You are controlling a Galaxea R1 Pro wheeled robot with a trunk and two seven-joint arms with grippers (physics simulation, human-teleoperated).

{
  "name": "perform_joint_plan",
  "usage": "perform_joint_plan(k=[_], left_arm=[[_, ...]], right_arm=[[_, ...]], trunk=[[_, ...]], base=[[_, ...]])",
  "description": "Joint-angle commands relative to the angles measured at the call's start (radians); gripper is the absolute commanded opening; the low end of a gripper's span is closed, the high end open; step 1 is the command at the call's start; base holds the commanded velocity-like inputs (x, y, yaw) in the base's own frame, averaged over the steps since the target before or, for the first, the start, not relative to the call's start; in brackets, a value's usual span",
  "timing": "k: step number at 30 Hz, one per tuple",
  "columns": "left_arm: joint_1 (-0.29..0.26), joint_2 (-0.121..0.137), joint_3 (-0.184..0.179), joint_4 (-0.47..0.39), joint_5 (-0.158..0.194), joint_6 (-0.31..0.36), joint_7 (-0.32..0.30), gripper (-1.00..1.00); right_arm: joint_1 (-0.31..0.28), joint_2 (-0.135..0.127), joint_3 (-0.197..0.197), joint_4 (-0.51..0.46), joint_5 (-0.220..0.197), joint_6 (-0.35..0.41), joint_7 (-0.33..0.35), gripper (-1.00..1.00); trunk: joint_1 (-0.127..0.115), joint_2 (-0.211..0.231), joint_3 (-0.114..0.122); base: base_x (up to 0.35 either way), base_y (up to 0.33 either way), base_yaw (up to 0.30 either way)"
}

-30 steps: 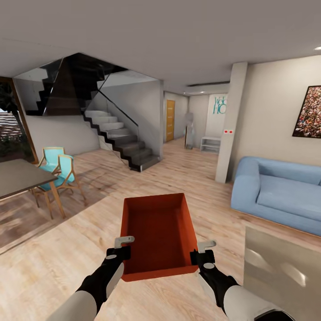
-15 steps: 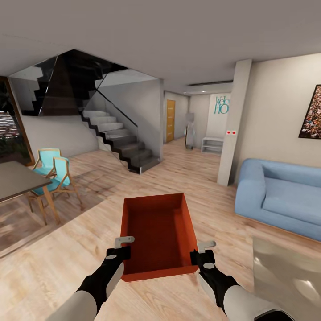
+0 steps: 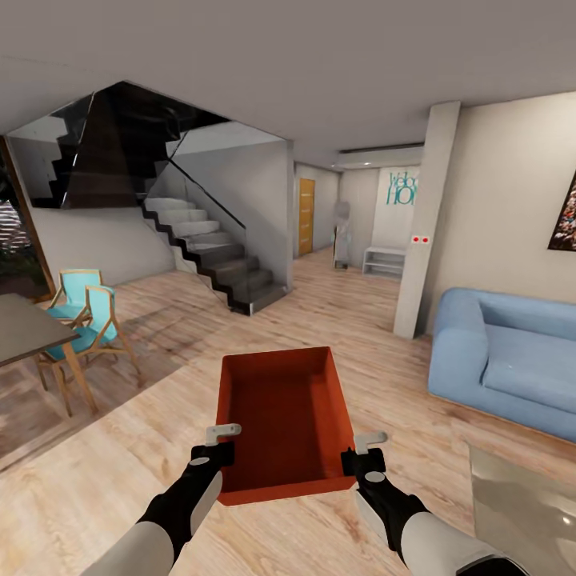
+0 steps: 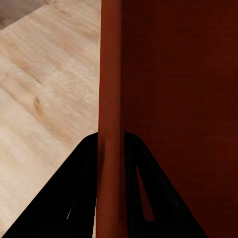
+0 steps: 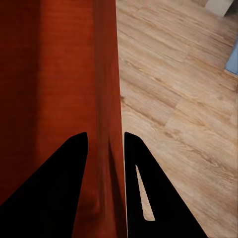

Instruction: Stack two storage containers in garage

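Observation:
An orange-red storage container (image 3: 284, 420) with no lid hangs in front of me above the living room's light wood planks. My left gripper (image 3: 218, 445) is shut on its left wall, whose rim (image 4: 110, 99) runs between the black fingers. On the opposite side my right gripper (image 3: 362, 450) is shut on the right wall (image 5: 106, 109). The bin's inside is empty. The garage and its concrete floor are out of view.
A blue sofa (image 3: 512, 364) stands at the right, with a glass coffee table (image 3: 528, 512) in front of it. A staircase (image 3: 216, 256) rises at centre left. Turquoise chairs (image 3: 84, 316) and a dark table (image 3: 20, 324) are at the left. A pillar (image 3: 424, 224) and an orange door (image 3: 306, 216) lie ahead.
The whole view has shifted: chairs and table slid left, sofa and coffee table slid right and nearer. The container and both grippers hold the same place in the picture.

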Motion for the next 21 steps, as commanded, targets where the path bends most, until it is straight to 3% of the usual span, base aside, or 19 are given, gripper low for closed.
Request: perform_joint_plan(k=[1,21], left_arm=[[-0.001,-0.001,0.006,-0.015,0.020,0.007,0.009,-1.00],[-0.001,-0.001,0.006,-0.014,0.020,0.007,0.009,-1.00]], right_arm=[[0.000,0.038,-0.001,0.003,-0.014,-0.005,0.000,-1.00],[0.000,0.038,-0.001,0.003,-0.014,-0.006,0.000,-1.00]], trunk=[[0.001,-0.001,-0.002],[0.001,-0.001,-0.002]], base=[[0.322,0.000,0.000],[0.322,0.000,0.000]])
